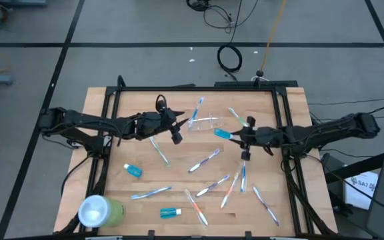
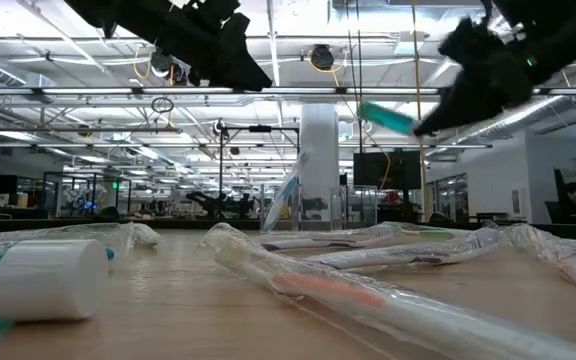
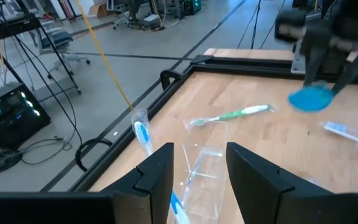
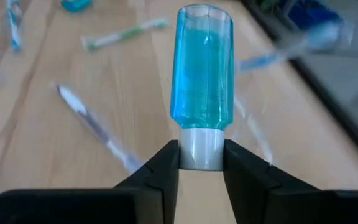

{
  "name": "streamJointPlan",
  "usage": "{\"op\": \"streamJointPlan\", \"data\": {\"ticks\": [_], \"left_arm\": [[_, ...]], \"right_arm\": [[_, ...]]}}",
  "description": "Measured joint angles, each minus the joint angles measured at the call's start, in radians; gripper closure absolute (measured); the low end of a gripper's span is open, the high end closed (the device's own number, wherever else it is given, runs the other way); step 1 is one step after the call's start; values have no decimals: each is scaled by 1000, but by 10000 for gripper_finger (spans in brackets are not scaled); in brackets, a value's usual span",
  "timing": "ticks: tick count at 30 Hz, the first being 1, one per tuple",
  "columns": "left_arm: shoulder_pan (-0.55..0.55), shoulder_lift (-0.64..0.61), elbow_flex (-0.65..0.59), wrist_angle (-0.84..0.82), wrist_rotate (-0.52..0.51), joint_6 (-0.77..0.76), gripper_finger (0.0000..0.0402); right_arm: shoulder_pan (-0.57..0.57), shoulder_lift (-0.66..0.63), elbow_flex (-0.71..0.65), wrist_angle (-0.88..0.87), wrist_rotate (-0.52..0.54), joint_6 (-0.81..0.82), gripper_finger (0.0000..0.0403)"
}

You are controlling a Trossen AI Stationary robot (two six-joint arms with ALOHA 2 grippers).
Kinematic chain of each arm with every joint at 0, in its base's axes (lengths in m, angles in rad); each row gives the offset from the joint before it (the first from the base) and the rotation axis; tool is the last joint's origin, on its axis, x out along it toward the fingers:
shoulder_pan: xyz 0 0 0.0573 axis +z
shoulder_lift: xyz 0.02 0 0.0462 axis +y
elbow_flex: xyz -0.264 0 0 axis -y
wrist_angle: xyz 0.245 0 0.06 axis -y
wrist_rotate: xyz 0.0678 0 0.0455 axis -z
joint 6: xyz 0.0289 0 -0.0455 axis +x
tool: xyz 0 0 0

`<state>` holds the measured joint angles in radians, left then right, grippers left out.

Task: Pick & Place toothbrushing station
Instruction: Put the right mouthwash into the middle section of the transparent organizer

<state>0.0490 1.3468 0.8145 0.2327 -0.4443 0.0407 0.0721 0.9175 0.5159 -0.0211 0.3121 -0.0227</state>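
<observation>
The small transparent cup (image 1: 207, 123) stands upright on the wooden table, right of my left gripper (image 1: 179, 127). My left gripper is open and empty. In the left wrist view the cup (image 3: 202, 171) shows between and beyond its two fingers, which touch nothing. My right gripper (image 1: 237, 136) is raised above the table's middle right and shut on a small blue bottle (image 1: 222, 134) with a white cap. The bottle points toward the cup. It also shows in the low view (image 2: 388, 118) and the left wrist view (image 3: 309, 98). My right gripper pinches the bottle's white cap (image 4: 201, 149) between its two fingers. The blue body (image 4: 202, 68) sticks straight out past the fingertips. The bottle is lifted clear of the table and lies about level, its bottom end toward the table's left.
Several wrapped toothbrushes lie scattered over the table, one green-handled, and one leans in the cup. Two more small blue bottles (image 1: 133, 171) (image 1: 171, 213) lie near the front. A light-green cup (image 1: 100, 211) lies at the front left. A black frame (image 1: 199, 87) edges the table.
</observation>
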Motion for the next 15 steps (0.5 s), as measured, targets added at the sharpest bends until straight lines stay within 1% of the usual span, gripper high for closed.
{"op": "streamJointPlan", "data": {"ticks": [3,6,9,12,15], "left_arm": [[0,-36,-1,-38,-17,-1,247],[0,-97,-1,-130,-32,-1,247],[0,-162,-1,-255,-35,-6,247],[0,-213,-1,-351,-35,-49,247],[0,-251,-1,-429,-30,-98,247]], "right_arm": [[2,63,114,-61,-2,-64,306],[2,155,243,-147,-2,-139,306],[-3,268,356,-207,-1,-216,306],[-15,383,437,-210,-3,-312,306],[-44,481,479,-164,-3,-465,303]]}}
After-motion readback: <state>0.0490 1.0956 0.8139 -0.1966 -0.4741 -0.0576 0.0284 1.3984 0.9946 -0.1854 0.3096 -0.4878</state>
